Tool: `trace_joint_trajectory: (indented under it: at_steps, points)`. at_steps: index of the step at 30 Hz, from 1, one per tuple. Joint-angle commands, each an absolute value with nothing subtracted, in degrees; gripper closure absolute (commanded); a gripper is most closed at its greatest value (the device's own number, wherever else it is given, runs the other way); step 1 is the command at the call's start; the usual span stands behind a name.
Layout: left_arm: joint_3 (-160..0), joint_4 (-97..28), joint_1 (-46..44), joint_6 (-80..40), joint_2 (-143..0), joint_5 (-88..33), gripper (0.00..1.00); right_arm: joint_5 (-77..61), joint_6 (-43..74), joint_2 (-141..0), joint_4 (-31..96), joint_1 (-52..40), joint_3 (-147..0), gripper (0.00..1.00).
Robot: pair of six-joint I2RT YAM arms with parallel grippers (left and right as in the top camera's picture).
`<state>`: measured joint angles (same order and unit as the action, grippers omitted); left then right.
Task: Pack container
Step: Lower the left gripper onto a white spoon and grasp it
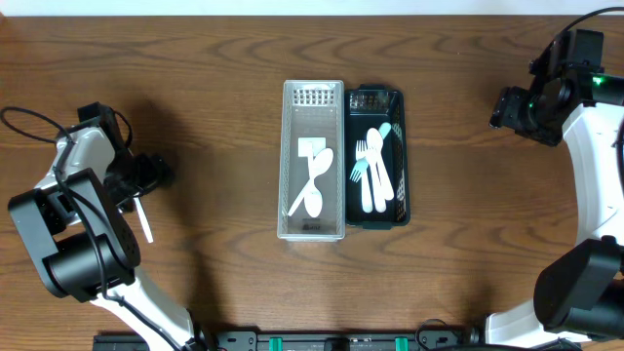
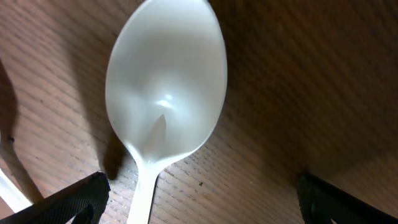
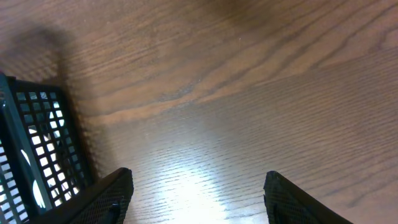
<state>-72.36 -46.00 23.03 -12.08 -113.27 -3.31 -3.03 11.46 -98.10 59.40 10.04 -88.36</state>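
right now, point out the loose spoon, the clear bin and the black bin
loose spoon (image 2: 165,87), left wrist view, middle of its bowl
clear bin (image 1: 312,119), overhead view, bare floor near top end
black bin (image 1: 375,98), overhead view, slotted end wall

- Bench (image 1: 195,78): dark brown wood, visible grain, a soft sheen where light falls.
- Spoon (image 2: 166,81): white plastic, smooth and glossy.
- Clear bin (image 1: 312,231): translucent plastic, smooth walls.
- Black basket (image 1: 375,98): matt plastic, lattice-patterned sides.

Likely a robotics lab: a left arm (image 1: 83,195) and right arm (image 1: 590,136) mounted at a wood-grain table (image 1: 214,68)
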Motion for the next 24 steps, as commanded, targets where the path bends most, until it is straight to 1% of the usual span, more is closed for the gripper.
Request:
trace_joint_trajectory:
  at_steps: [1,2,4,5,10,12,19,20,22,23,24]
  points:
    - [-71.8,-45.8,23.2,-10.9,-116.6,-2.6,0.02,-3.0,10.6,-98.6,59.6,10.1,-88.1,0.29]
    - [-71.8,-46.1,23.2,-10.9,-116.6,-2.6,0.00,-3.0,10.6,-98.6,59.6,10.1,-88.1,0.29]
    - [-71.8,-46.7,23.2,-11.0,-116.6,-2.6,0.10,-3.0,10.6,-98.6,59.5,10.1,-88.1,0.29]
    - [-71.8,-46.9,23.2,-10.9,-116.6,-2.6,0.16,-3.0,10.6,-98.6,59.5,10.1,-88.1,0.29]
    - [-71.8,-47.5,23.2,-11.0,-116.6,-2.6,0.54,-3.0,10.6,-98.6,59.4,10.1,-88.1,0.30]
    - [-71.8,-47.5,23.2,-11.2,-116.6,-2.6,0.65,-3.0,10.6,-98.6,59.4,10.1,-88.1,0.29]
    - [-71.8,-47.9,23.2,-11.2,-116.6,-2.6,0.81,-3.0,10.6,-98.6,59.4,10.1,-88.1,0.29]
    - [-71.8,-47.9,23.2,-11.2,-116.6,-2.6,0.86,-3.0,10.6,-98.6,59.4,10.1,-88.1,0.29]
    - [-71.8,-47.9,23.2,-11.2,-116.6,-2.6,0.90,-3.0,10.6,-98.6,59.4,10.1,-88.1,0.29]
    - [-71.8,-47.9,23.2,-11.2,-116.6,-2.6,0.94,-3.0,10.6,-98.6,59.3,10.1,-88.1,0.29]
    - [-71.9,-48.1,23.2,-11.2,-116.4,-2.6,0.94,-3.0,10.6,-98.6,59.3,10.1,-88.1,0.29]
